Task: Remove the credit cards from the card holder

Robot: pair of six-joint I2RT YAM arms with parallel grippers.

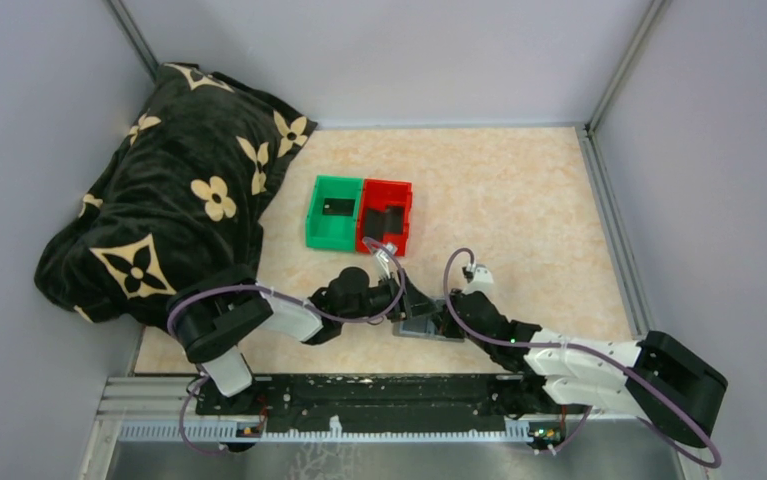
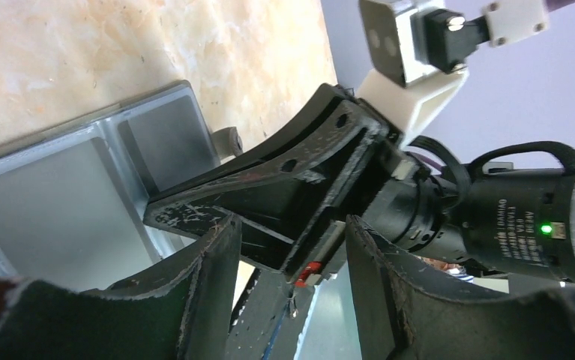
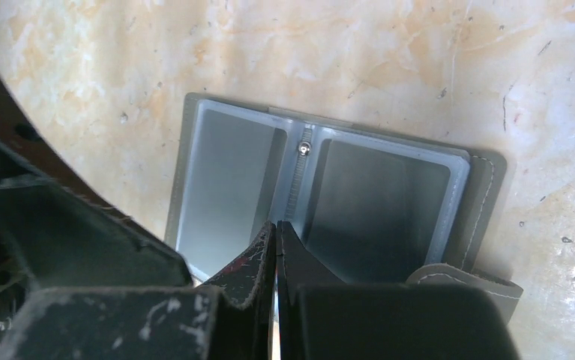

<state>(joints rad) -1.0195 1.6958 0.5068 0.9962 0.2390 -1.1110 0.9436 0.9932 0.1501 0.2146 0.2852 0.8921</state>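
The card holder point(image 1: 429, 326) lies spread open on the table near the front. In the right wrist view the card holder point(image 3: 359, 180) shows two plain grey panels with a strap at its right edge. My right gripper point(image 3: 277, 225) is shut with nothing between its fingers, its tips resting on the holder's middle fold. My left gripper point(image 2: 291, 229) is part open with its fingers above the holder point(image 2: 52, 202), and the right gripper's black body fills the space beyond its gap. A dark credit card point(image 1: 338, 207) lies in the green bin point(image 1: 317, 222) and another credit card point(image 1: 389, 218) in the red bin point(image 1: 406, 208).
A black blanket with cream flowers point(image 1: 169, 210) is heaped at the back left. The two bins stand side by side behind the grippers. Grey walls close in the beige table point(image 1: 519, 200) on three sides.
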